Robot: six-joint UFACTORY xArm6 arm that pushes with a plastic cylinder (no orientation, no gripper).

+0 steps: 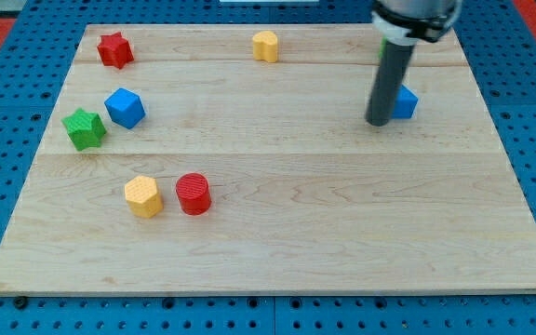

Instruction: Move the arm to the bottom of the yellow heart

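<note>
Near the view's right, my tip (377,122), bare and gripping nothing, touches a blue block (405,101); reaching below the yellow heart-shaped block (265,46) at top centre likely needs a leftward slide.

You see a straight, round rod, dark grey and matte, ending bluntly at my tip (377,123). Above it sits a wider black collar with a pale ring beneath, cut off above the wooden board (277,233).
</note>
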